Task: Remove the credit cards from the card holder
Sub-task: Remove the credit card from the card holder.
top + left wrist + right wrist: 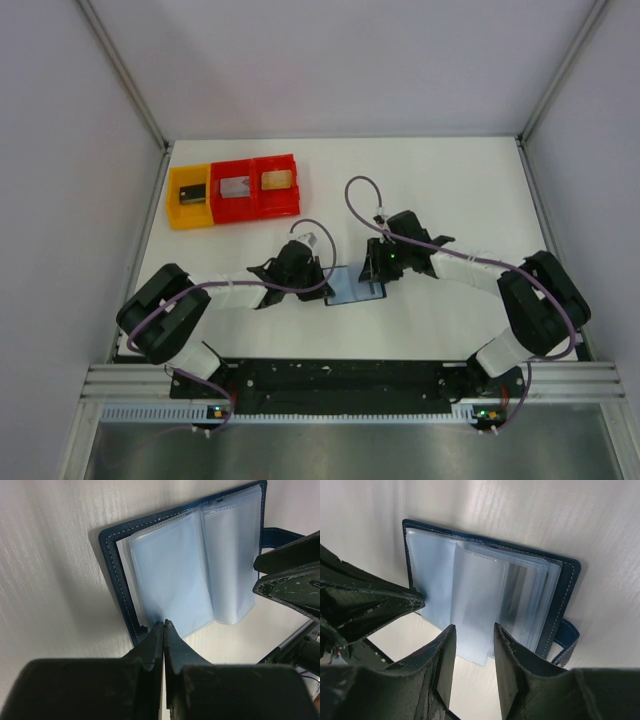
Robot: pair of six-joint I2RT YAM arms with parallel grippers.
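Looking past your left gripper (164, 626), you see its fingers pressed tight together at the near edge of the open holder (190, 570), which lies flat on the table (50, 580) just ahead. Your right gripper (474, 630) is part shut, fingers apart, with a clear sleeve (475, 605) of the holder between its tips.

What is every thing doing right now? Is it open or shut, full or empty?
card holder, open, lying flat, clear sleeves showing
clasp tab, undone
left claw, shut, tips at the card holder's edge
right claw, part shut, around one sleeve's edge
yellow bin, holds something dark
red bins, each holds a flat thing
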